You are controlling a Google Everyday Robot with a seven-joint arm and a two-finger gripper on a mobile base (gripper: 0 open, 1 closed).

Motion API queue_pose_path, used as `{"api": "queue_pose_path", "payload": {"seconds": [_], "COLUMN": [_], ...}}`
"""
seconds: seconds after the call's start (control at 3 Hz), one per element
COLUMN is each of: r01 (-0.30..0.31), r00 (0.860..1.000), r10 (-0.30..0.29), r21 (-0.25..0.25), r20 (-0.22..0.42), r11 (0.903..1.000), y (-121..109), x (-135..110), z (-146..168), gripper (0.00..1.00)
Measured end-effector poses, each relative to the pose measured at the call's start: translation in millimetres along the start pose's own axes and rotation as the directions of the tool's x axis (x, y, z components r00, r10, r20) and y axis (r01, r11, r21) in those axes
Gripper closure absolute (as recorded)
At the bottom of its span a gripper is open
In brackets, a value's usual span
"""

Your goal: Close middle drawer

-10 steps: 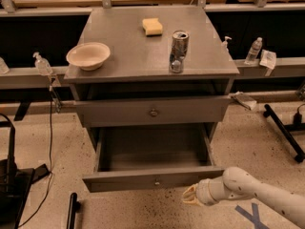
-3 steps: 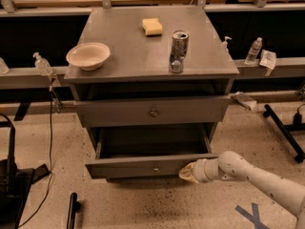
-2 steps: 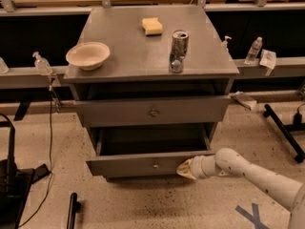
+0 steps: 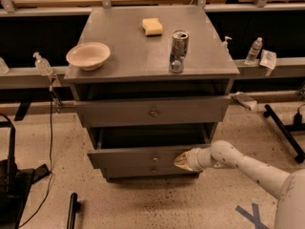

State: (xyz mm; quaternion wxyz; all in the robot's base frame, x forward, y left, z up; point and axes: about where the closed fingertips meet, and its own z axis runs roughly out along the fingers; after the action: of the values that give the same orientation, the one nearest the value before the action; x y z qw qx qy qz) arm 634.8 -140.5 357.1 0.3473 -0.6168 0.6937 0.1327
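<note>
Currently the middle drawer, a low flat grey panel with a small round knob, stands partly out of the grey cabinet, with a dark gap showing above its front. The gripper, a pale tapered tip on a smooth white speckled arm, appears to press against the right part of that panel; whether it is spread or closed I cannot tell. Above sits the taller top drawer; on the matte cabinet top are a shallow cream bowl, a yellow sponge block and an upright metal can.
</note>
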Motion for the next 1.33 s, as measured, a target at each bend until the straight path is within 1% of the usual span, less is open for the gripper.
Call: {"api": "queue_pose_path", "payload": {"seconds": [0.33, 0.67, 1.0, 1.33], "r01": [0.000, 0.003, 0.019, 0.025], "r00": [1.000, 1.000, 1.000, 1.000], "r10": [0.000, -0.003, -0.019, -0.024], "r21": [0.000, 0.003, -0.008, -0.018], "r20": [0.000, 0.012, 0.017, 0.013], "r11": [1.0000, 1.0000, 0.9998, 0.9995], "y": [1.3, -20.0, -39.3, -40.6], "x": [0.6, -5.4, -22.5, -25.8], "z": [-0.9, 8.9, 31.9, 37.1], "gripper": [1.00, 1.00, 1.00, 1.00]}}
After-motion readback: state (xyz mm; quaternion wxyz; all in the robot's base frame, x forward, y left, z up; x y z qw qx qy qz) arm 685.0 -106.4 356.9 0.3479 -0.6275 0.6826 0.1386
